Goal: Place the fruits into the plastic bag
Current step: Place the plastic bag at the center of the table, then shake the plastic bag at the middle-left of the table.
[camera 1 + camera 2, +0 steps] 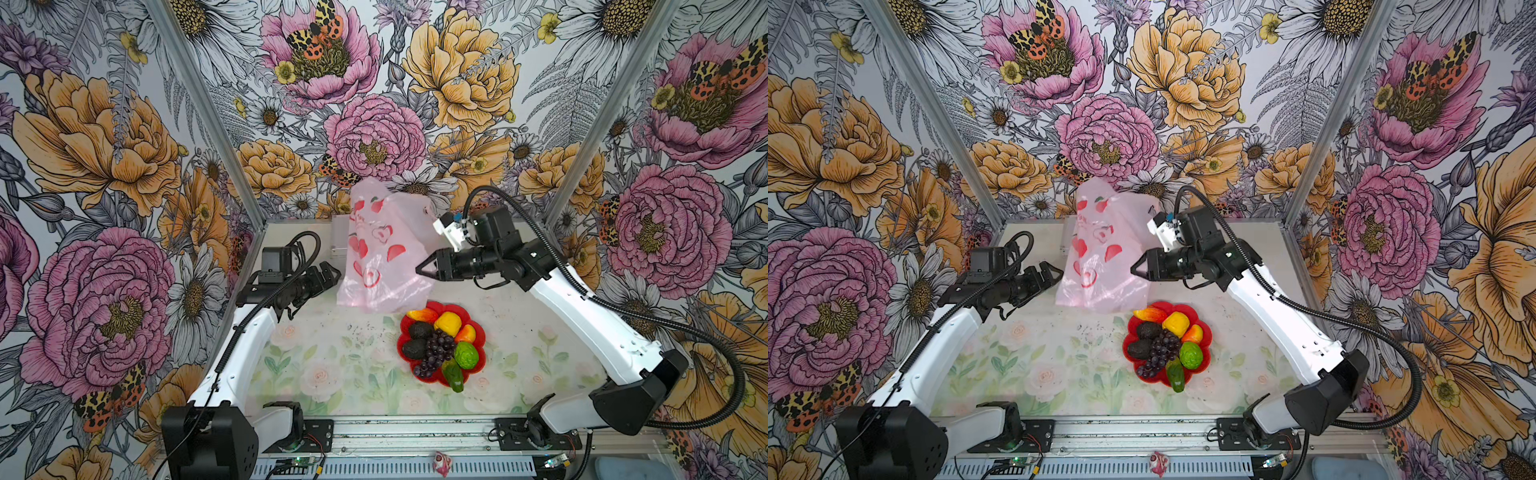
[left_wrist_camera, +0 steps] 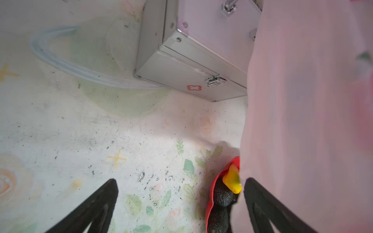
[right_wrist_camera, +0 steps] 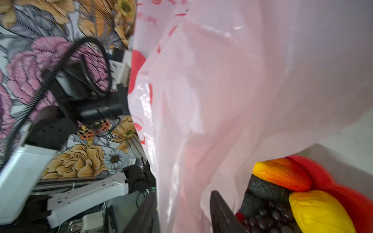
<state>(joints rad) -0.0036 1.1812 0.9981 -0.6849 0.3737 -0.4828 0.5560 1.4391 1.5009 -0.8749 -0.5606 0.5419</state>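
The pale-pink plastic bag (image 1: 374,249) (image 1: 1100,249) stands tall at the back of the table, with its lower edge just behind the red plate (image 1: 481,332). The fruits lie heaped on the plate: an orange mango (image 1: 422,314), a lemon (image 1: 448,323), two avocados (image 1: 420,330), grapes (image 1: 438,351), a lime (image 1: 466,354), a long green fruit and a small orange-yellow fruit. My right gripper (image 1: 419,269) (image 3: 182,193) is at the bag's right side, its jaws apart, with bag film (image 3: 222,90) lying loose between them. My left gripper (image 1: 330,274) (image 2: 181,181) hangs wide open and empty at the bag's left side.
A silver metal case (image 2: 191,70) (image 1: 338,237) stands behind the bag against the back wall. The floral table mat (image 1: 332,365) stretches in front of the plate. The cage's posts and patterned walls close in the back and both sides.
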